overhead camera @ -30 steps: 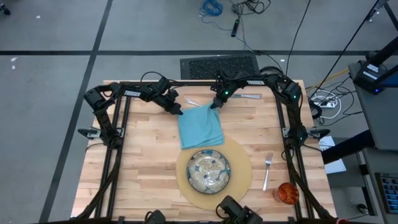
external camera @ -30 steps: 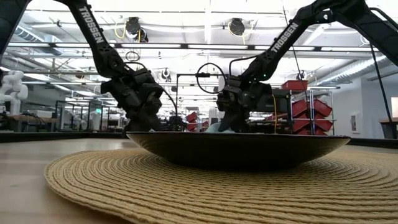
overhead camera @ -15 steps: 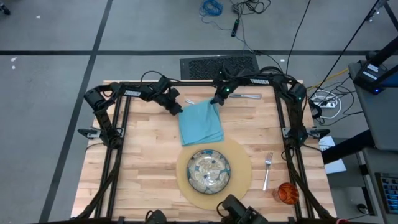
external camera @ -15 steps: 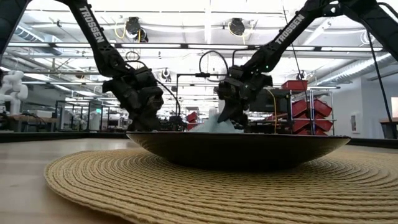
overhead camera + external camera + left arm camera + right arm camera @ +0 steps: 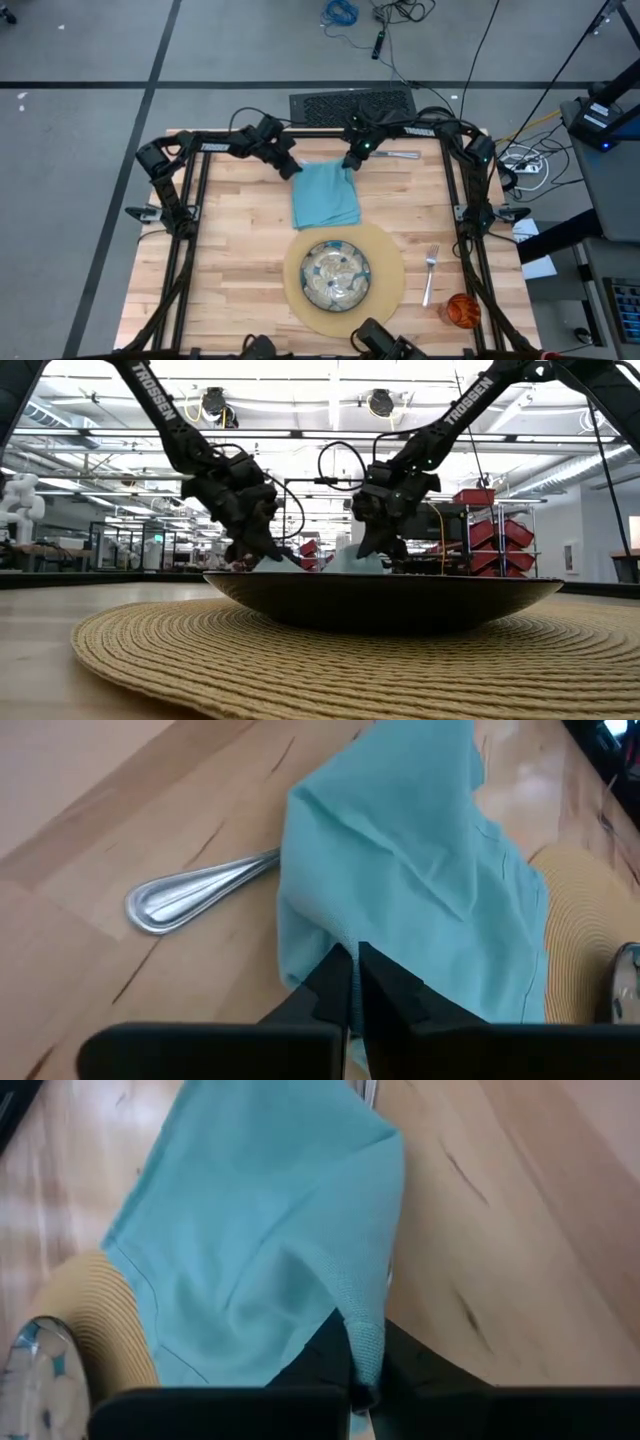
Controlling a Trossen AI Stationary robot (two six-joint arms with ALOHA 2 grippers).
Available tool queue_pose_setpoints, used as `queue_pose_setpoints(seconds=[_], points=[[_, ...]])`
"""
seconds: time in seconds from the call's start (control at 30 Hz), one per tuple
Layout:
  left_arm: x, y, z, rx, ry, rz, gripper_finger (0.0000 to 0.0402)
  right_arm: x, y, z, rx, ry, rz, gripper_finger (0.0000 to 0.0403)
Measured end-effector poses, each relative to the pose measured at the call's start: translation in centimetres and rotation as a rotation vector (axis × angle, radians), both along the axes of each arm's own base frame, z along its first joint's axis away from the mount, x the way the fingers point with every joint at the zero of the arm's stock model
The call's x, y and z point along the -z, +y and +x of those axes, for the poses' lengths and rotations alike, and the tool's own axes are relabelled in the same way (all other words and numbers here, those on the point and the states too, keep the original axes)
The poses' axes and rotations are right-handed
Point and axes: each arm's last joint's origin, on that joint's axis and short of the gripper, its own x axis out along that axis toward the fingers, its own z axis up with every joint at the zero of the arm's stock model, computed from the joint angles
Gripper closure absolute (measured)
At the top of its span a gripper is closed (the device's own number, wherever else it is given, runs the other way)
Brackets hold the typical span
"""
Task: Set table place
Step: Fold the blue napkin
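Pinching the far corners of the soft, light teal cloth napkin (image 5: 325, 194) near the table's (image 5: 230, 260) far edge, left gripper (image 5: 352, 982) and right gripper (image 5: 362, 1362) are clamped on its limp fabric

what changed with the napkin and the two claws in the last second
Both claws closed on the napkin's far corners, left claw and right claw alike, and lifted them, drawing the cloth toward the table's far edge. The plate, placemat, fork and cup stayed put.
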Motion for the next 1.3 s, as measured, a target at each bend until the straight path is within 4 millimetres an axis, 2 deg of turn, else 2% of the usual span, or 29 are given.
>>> queue_pose_setpoints(seconds=[0.23,0.53,0.7,0.8,1.0,1.13,1.3], points=[[0.2,-0.6,0.4,0.002,0.043,0.040,0.0401,-0.6,0.3,0.5,0.021,0.014,0.023,0.0403],[0.3,-0.8,0.6,-0.012,0.072,0.072,0.0401,-4.4,1.2,3.6,-0.015,-0.074,-0.026,0.0403],[1.8,-0.7,0.9,-0.031,0.123,0.069,0.0401,-5.9,1.5,4.4,0.002,-0.053,-0.049,0.0403],[3.0,-0.9,1.4,-0.015,0.134,0.060,0.0401,-5.7,1.6,4.7,0.016,-0.025,-0.017,0.0403],[2.8,-1.5,2.4,0.012,0.094,0.097,0.0401,-4.1,1.6,5.0,0.029,0.056,-0.013,0.0403],[2.8,-1.3,2.3,0.024,0.094,0.115,0.0401,-4.2,1.4,5.2,0.016,0.043,-0.070,0.0403],[2.8,-0.9,2.0,0.018,0.087,0.108,0.0401,-4.1,0.7,4.3,0.041,0.083,-0.084,0.0403]])
